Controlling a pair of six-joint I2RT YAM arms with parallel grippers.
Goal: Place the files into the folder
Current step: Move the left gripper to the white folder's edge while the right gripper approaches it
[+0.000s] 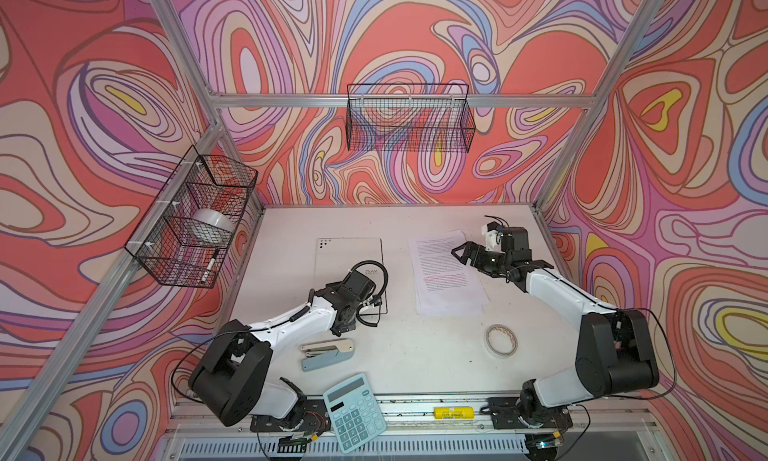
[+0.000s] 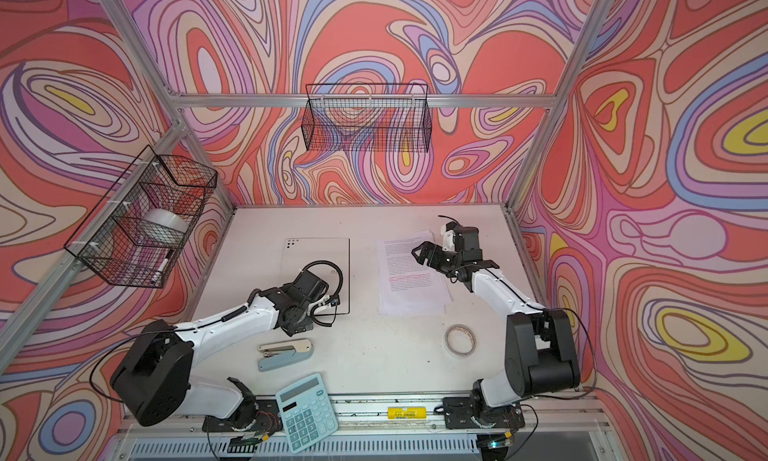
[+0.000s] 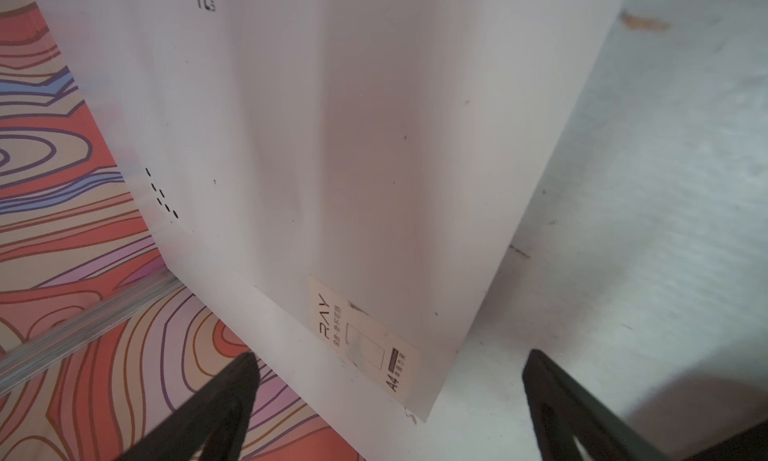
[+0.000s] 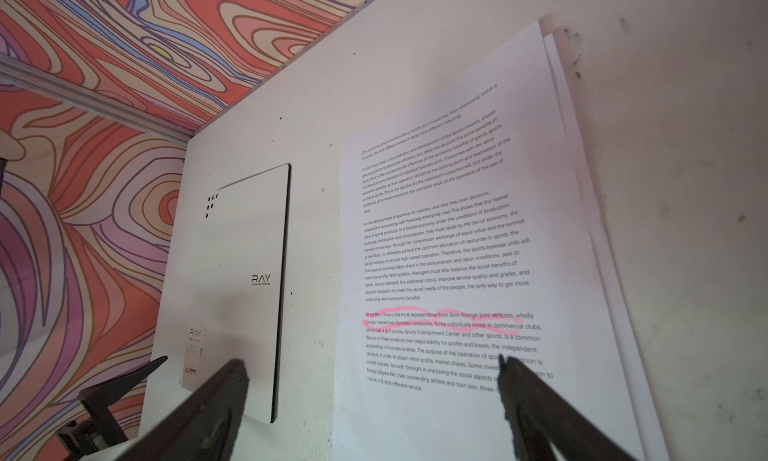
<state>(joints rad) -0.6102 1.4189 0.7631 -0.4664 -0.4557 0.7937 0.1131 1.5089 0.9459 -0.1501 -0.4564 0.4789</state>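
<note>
The folder (image 1: 345,255) lies closed and flat on the table, white-grey side up with a RAY logo, in both top views (image 2: 316,255). The files (image 1: 446,272), a loose stack of printed sheets with pink-highlighted lines, lie to its right. My left gripper (image 3: 392,355) is open and hovers over the folder's (image 3: 374,147) labelled near corner. In the top views my left wrist (image 1: 353,286) hides it. My right gripper (image 1: 459,250) is open above the files' (image 4: 436,251) right half, holding nothing. The right wrist view also shows the folder (image 4: 245,251).
A stapler (image 1: 328,353), a tape roll (image 1: 500,340), a teal calculator (image 1: 353,413) and a yellow tube (image 1: 451,413) lie near the front edge. Wire baskets hang on the back wall (image 1: 409,118) and the left wall (image 1: 195,218).
</note>
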